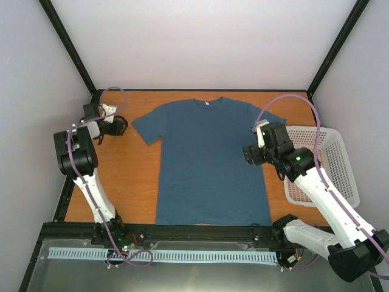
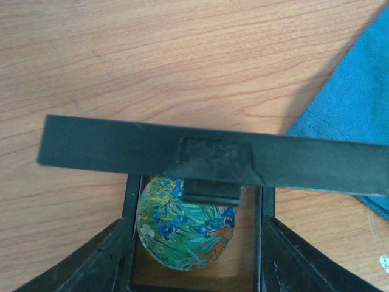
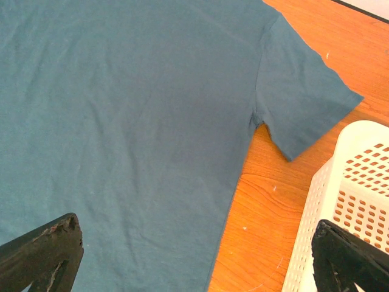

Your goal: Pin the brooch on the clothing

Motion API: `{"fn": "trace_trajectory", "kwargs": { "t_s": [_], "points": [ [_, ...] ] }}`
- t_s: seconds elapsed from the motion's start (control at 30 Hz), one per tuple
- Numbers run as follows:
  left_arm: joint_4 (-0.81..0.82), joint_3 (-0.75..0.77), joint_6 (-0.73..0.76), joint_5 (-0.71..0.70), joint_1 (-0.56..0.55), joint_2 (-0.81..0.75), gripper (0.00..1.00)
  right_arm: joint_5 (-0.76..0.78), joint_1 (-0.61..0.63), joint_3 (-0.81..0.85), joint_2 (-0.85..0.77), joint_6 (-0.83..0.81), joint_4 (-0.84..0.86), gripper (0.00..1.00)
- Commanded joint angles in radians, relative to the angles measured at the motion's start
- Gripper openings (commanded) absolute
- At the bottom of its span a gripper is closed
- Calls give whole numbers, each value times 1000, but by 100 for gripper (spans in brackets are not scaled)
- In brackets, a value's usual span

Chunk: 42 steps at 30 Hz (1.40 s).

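1. Brooch (image 2: 182, 234): round, printed with blue flowers. You see it inside the black holder (image 2: 213, 152) on the table (image 2: 152, 55), beside a sleeve of the T-shirt (image 1: 206, 158).
2. Left gripper (image 2: 194, 243): fingers flank the holder; you cannot tell whether they clamp it.
3. Right gripper (image 3: 197, 222): fingers spread wide, holding nothing, above the T-shirt near the basket (image 3: 358, 182).

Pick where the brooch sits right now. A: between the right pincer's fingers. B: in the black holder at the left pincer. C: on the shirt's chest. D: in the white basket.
B: the left wrist view shows the round flower-print brooch inside the black holder, with the left pincer on either side of it.
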Motion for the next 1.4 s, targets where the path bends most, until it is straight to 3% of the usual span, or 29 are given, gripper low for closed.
{"fn": "trace_trajectory", "kwargs": {
  "t_s": [0.0, 0.83, 1.13, 1.37],
  "points": [
    [-11, 43, 7, -6, -6, 25, 59, 10, 3, 11, -5, 5, -13, 100],
    [-42, 83, -3, -32, -24, 61, 53, 15, 3, 8, -3, -5, -8, 100],
    [-36, 52, -24, -79, -25, 17, 40, 18, 3, 2, -10, 4, 2, 100],
    [-29, 28, -49, -109, -25, -45, 39, 17, 3, -8, -23, -6, 14, 100]
  ]
}}
